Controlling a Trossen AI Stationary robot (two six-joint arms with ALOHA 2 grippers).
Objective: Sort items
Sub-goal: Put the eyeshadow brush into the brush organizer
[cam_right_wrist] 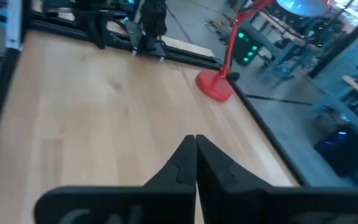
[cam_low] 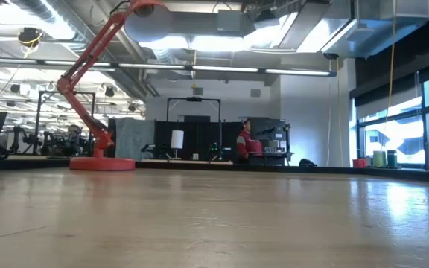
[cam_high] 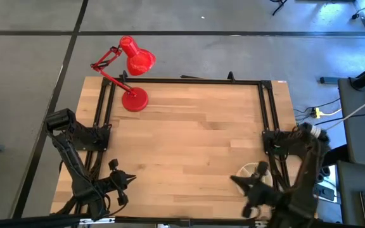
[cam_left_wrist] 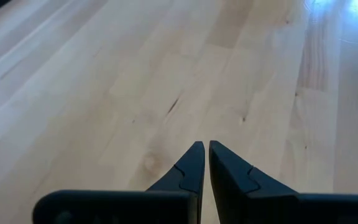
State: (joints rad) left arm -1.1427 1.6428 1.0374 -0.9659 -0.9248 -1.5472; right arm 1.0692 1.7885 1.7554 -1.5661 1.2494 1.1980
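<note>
Partly hidden and cut off

A round cream dish (cam_high: 256,172) at the near right of the tabletop (cam_high: 189,139) is mostly covered by the right arm, its contents not visible. The low view cuts off the red lamp (cam_low: 106,82) at its shade. A distant person (cam_low: 246,143) there is too small to make out.

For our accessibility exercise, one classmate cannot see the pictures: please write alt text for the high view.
Seen from above, a pale wooden table is mostly bare, with a red desk lamp at its far left corner. The left gripper rests shut at the near left edge, and the right gripper, also shut, sits near right beside a partly hidden round cream dish.
</note>
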